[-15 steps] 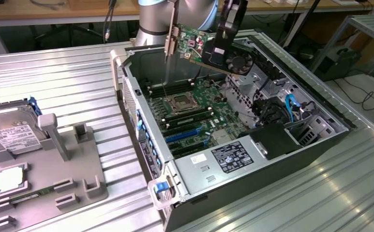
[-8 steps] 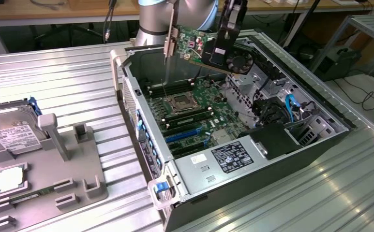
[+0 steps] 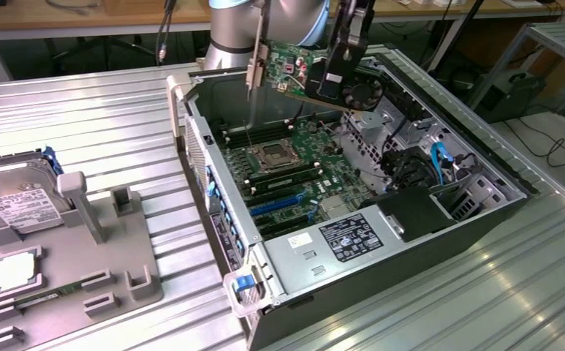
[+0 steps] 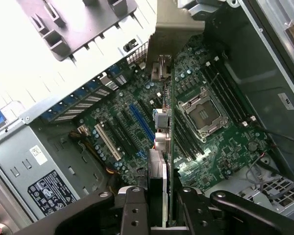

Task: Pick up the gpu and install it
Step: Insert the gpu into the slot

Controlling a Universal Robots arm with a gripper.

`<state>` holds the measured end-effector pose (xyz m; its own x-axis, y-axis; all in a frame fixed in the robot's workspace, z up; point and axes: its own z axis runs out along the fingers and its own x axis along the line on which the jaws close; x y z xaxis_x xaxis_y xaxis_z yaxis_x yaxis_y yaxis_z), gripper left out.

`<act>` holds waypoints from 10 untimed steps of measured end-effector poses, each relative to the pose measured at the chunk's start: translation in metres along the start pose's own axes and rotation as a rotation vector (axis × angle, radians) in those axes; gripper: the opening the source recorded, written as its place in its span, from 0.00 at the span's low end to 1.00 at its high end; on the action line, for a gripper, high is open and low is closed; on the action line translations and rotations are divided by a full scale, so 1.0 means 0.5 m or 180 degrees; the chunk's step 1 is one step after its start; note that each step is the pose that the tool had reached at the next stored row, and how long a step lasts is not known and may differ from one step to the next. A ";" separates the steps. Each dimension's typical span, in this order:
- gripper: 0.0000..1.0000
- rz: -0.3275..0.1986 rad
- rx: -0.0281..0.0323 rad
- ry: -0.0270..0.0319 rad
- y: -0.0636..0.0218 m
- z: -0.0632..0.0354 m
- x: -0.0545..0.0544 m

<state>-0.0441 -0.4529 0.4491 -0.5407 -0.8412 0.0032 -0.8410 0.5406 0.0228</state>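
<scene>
Where the ribbed metal table point(image 3: 477, 292) comes nearest, a grey holder block point(image 3: 87, 270) sits to the exterior view's left with a silver hard drive point(image 3: 14, 201) propped in it. Beside it the open computer case point(image 3: 360, 311) lies on its side, its labelled power supply point(image 3: 355, 238) closest, then the motherboard point(image 3: 297, 179) with blue slots and the bare processor socket point(image 3: 272, 155). Above the far end of the case the gpu point(image 3: 287, 66) hangs in the air, clear of the board, its pale bracket point(image 3: 256, 69) upright at the end toward the exterior view's left. The gripper point(image 3: 339, 80) has its fingers point(image 4: 132, 213) clamped narrowly on the card's two faces by the fan point(image 3: 365, 93), with the arm point(image 3: 243, 25) behind it
</scene>
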 end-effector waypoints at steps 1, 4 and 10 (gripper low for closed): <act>0.28 -0.0025 0.0000 0.0000 0.000 0.000 0.000; 0.28 -0.0126 0.0000 0.0003 0.000 0.000 0.000; 0.28 -0.0329 0.0001 0.0008 0.000 0.000 0.000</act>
<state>-0.0442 -0.4529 0.4491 -0.4511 -0.8925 0.0033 -0.8922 0.4511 0.0228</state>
